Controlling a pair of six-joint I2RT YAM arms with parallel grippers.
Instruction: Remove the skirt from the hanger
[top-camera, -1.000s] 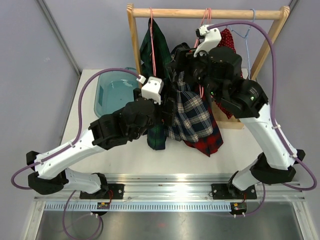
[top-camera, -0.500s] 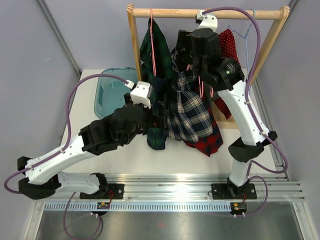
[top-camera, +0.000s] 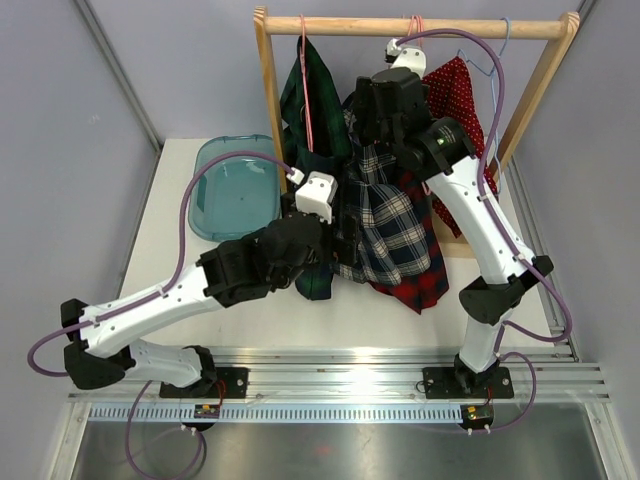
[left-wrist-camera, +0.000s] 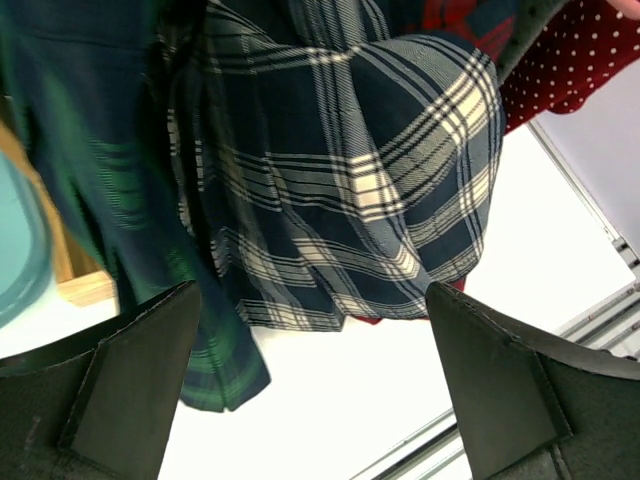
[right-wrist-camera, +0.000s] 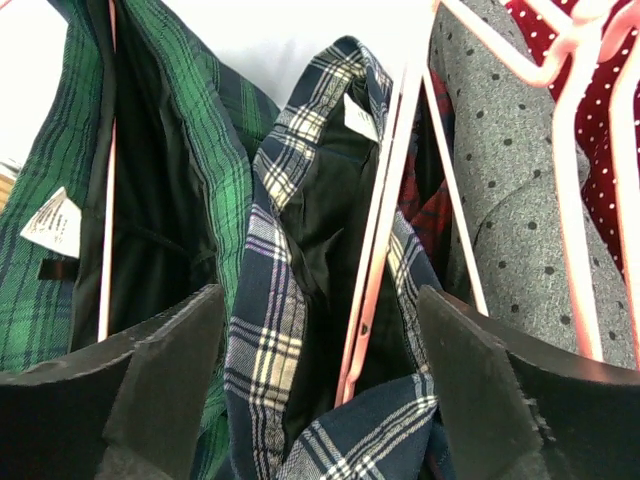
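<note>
A navy and cream plaid skirt (top-camera: 385, 215) hangs on a pink hanger (right-wrist-camera: 385, 235) from the wooden rail (top-camera: 420, 27). In the right wrist view its waistband (right-wrist-camera: 300, 160) gapes open beside the hanger's bar. My right gripper (right-wrist-camera: 320, 360) is open, high by the rail, its fingers either side of the skirt's top and the hanger. My left gripper (left-wrist-camera: 315, 400) is open and empty, low in front of the skirt's hem (left-wrist-camera: 340, 290), above the white table.
A green plaid garment (top-camera: 310, 110) hangs to the left on another pink hanger. A red plaid piece (top-camera: 415, 285), a grey dotted garment (right-wrist-camera: 510, 170) and a red dotted one (top-camera: 460, 90) hang to the right. A teal tub (top-camera: 235, 185) sits at back left.
My right arm has dropped a little from the rail and its gripper now straddles the skirt's waistband. My left arm has dropped slightly, with little sideways movement.
</note>
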